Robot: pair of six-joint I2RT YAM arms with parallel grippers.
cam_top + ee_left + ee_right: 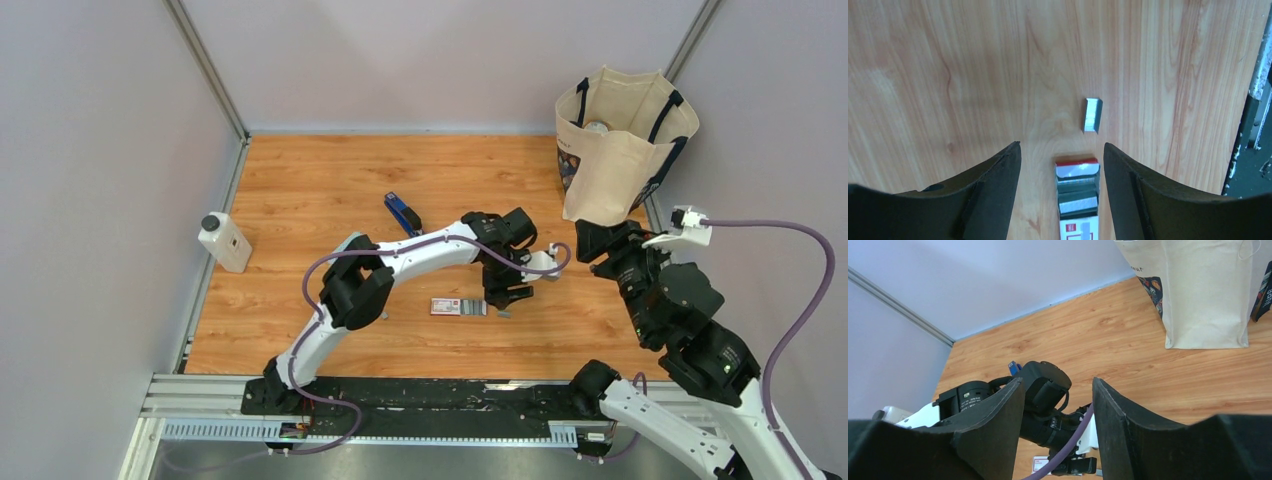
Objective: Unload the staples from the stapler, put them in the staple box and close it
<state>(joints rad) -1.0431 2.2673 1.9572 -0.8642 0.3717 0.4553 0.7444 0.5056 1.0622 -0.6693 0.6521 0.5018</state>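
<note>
the left gripper (pixel 1062 150) hung spread and empty above the red-and-white box (pixel 1077 200), the staples (pixel 1092 115) lying on the table (pixel 948 75) just past its end. the right gripper (pixel 1058 385) stood spread and empty; the stapler (pixel 402 213) lay well apart, farther back.

Left arm: our white-and-black left arm (pixel 400 255) reaches forward and to the right, elbow bent, wrist turned downward.
Left gripper: our black two-finger left gripper (pixel 1062 150) points down at a slant, jaws wide apart, gripping nothing.
Right arm: our white-and-black right arm (pixel 700 345) rises at the right, folded.
Right gripper: our black two-finger right gripper (pixel 1057 385) hangs raised, jaws parted, empty.
</note>
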